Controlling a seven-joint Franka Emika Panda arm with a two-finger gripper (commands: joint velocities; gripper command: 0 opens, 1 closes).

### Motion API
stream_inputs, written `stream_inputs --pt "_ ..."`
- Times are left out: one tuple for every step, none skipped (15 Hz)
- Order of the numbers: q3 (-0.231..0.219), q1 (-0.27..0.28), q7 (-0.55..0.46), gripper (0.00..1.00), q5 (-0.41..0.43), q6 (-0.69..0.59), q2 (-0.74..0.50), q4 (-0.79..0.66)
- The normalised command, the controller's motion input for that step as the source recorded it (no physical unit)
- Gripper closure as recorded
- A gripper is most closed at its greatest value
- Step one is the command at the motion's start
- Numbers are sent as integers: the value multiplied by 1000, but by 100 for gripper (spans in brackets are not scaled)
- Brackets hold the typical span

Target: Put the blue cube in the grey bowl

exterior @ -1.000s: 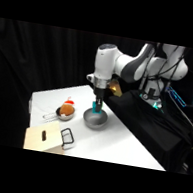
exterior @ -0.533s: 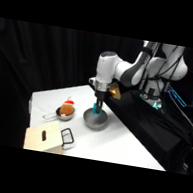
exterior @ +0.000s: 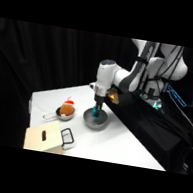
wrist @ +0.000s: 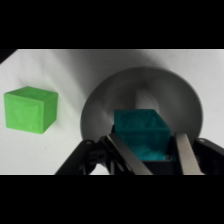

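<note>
Lowered since the earlier frame: gripper (wrist: pixel 152 159) over grey bowl (wrist: pixel 100 102).
Fingers pinch blue cube (wrist: pixel 142 132); green block (wrist: pixel 30 109) beside bowl.

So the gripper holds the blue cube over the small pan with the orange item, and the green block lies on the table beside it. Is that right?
Not quite. The gripper holds the blue cube over the grey bowl, not over the pan, which stands apart in the side view. The wrist view shows the bowl under the cube and the green block on the table beside it.

Brushed-metal grey bowl (wrist: pixel 185 105), matt blue cube (wrist: pixel 140 132)
</note>
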Motion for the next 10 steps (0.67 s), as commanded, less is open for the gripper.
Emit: stream_inputs --pt "-19 25 -258 9 202 159 24 -8" --pt "-35 32 -252 0 184 131 3 6" --pt "-21 17 -276 0 207 87 -22 14" --pt "-45 29 -252 0 157 31 -69 24" --pt "-17 8 -296 0 179 -103 -173 30" --pt "-38 27 -263 0 124 -263 -273 36" --pt "-24 26 -279 0 101 -465 -366 52" --pt "-25 33 -246 0 42 -556 -419 60" --pt "24 -2 -288 0 70 -626 -484 73" --pt "81 -53 -379 0 147 -663 -478 103"
